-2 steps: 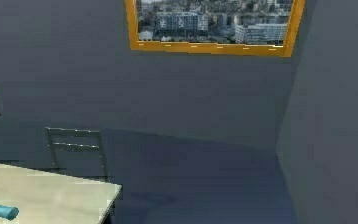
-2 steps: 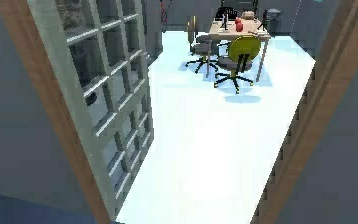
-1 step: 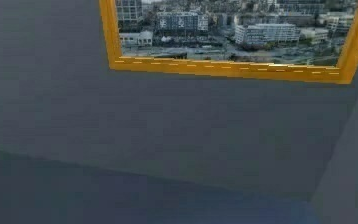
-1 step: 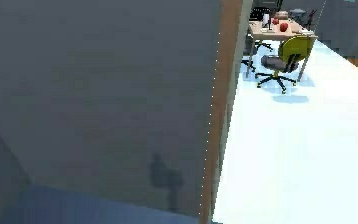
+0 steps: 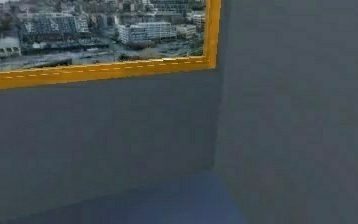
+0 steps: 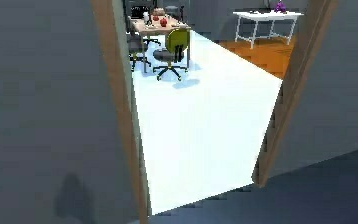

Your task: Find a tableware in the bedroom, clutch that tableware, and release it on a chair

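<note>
Wall (image 5: 107, 140) of plain grey close up in the forward view, meeting a second grey wall (image 5: 297, 110) at a corner. High on the first one, picture of a city (image 5: 87, 30) in a yellow frame (image 5: 97, 73). Down at the bottom edge, strip of dark blue floor (image 5: 157, 208).

Brown wooden door posts in the arm side view: left post (image 6: 122, 110) and right post (image 6: 292, 100). More grey wall outside both posts. More dark blue floor on the near side, along the bottom edge. Between the posts, white floor (image 6: 207, 110), running far back into a bright room. Along its far right edge, orange-brown floor (image 6: 272, 58).

At the far end of the white floor, wooden table (image 6: 159, 28). On its top, near the middle, small red things (image 6: 163, 19), too small to name; cannot tell whether tableware or not. Right against the near edge of that table, chair with a green back (image 6: 176, 45), on a dark wheeled foot. Just beside it, at the table's left corner, darker chair (image 6: 139, 52). Well apart from these, on the orange-brown floor, white table (image 6: 267, 16) on thin legs. Near the back edge of its top, small purple thing (image 6: 279, 6).

Cannot tell anything about the gripper's fingers.
</note>
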Motion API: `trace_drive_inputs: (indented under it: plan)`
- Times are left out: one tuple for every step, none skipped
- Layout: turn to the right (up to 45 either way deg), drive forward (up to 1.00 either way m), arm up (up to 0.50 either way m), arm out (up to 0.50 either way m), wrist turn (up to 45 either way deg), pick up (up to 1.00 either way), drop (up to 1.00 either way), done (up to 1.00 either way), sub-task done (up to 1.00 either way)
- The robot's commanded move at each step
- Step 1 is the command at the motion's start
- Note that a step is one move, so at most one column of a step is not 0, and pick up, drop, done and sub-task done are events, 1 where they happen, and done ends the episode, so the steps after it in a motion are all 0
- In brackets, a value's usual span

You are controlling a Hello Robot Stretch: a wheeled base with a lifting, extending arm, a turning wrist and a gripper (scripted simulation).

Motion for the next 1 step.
trace_drive_inputs:
  plan:
    - [0.0,0.05,0.0,0.0,0.0,0.0,0.0,0.0,0.0]
